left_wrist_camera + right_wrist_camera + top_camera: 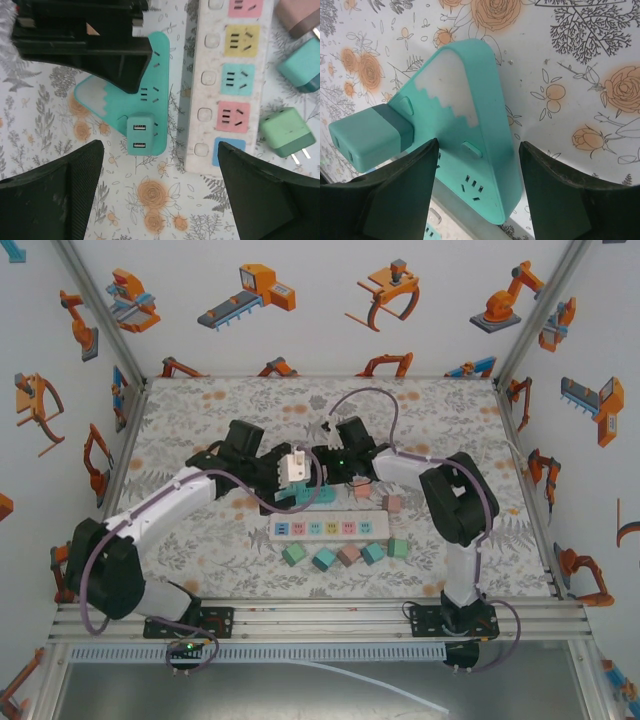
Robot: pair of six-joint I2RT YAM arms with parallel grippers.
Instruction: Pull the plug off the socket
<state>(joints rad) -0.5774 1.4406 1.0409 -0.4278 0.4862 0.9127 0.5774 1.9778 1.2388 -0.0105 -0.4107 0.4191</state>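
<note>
Plug is sitting pushed into the edge of the teal triangular socket, which is lying flat on the flowered table beside the white power strip. The left claw is hanging wide open over the plug, gripping nothing. The right claw is straddling the socket with its jaws apart, not clamping it. With the socket unpinned, a pull is risking dragging both along together — and one left finger is hovering over the strip, inviting a snag.
</note>
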